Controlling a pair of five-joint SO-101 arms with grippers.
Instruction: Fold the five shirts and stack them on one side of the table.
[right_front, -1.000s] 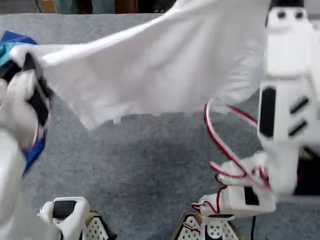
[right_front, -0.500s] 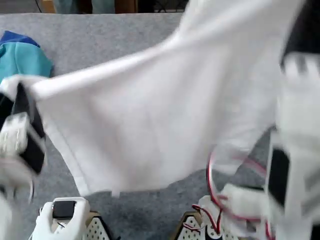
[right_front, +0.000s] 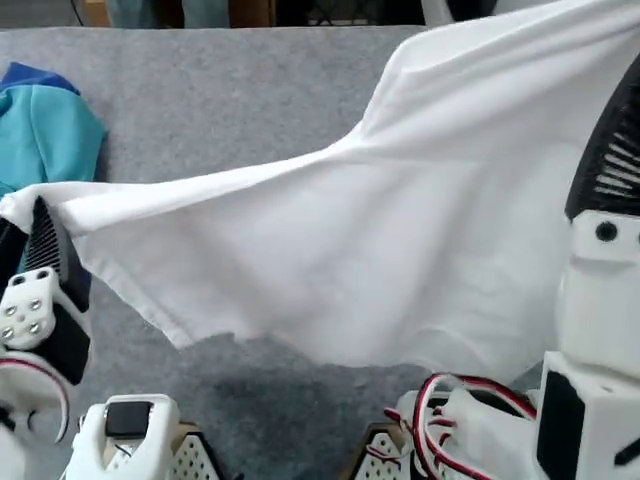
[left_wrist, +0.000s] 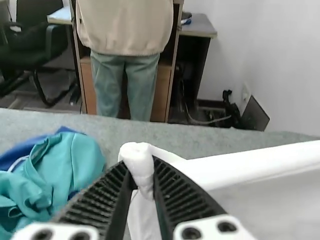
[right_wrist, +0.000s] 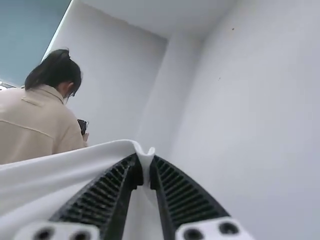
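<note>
Grey tabletop (right_front: 250, 100), two arms, two grippers, both loaded. Shirt count on view: one white shirt (right_front: 400, 230), one teal shirt (right_front: 55, 130), plus blue fabric (right_front: 30, 75) poking out from under the teal (can't tell if that is a separate shirt).

Left gripper (left_wrist: 142, 167): clenched on a bunched corner of the white shirt, with a small wad of cloth sticking out past the fingertips.

Right gripper (right_wrist: 142, 167): also clamped on the white shirt, pinching a fold of its edge between the ribbed jaws. It is raised well above the table.

White shirt is off the table, stretched between the two grippers with the right gripper's end higher. Its loose hem hangs below that line, on the side toward the two arm bases (right_front: 130, 440).

Teal shirt lies crumpled on the table just beyond the left gripper, on the side away from the bases.

Red-and-white cable (right_front: 440, 395) loops below the right arm, under the hanging cloth.
</note>
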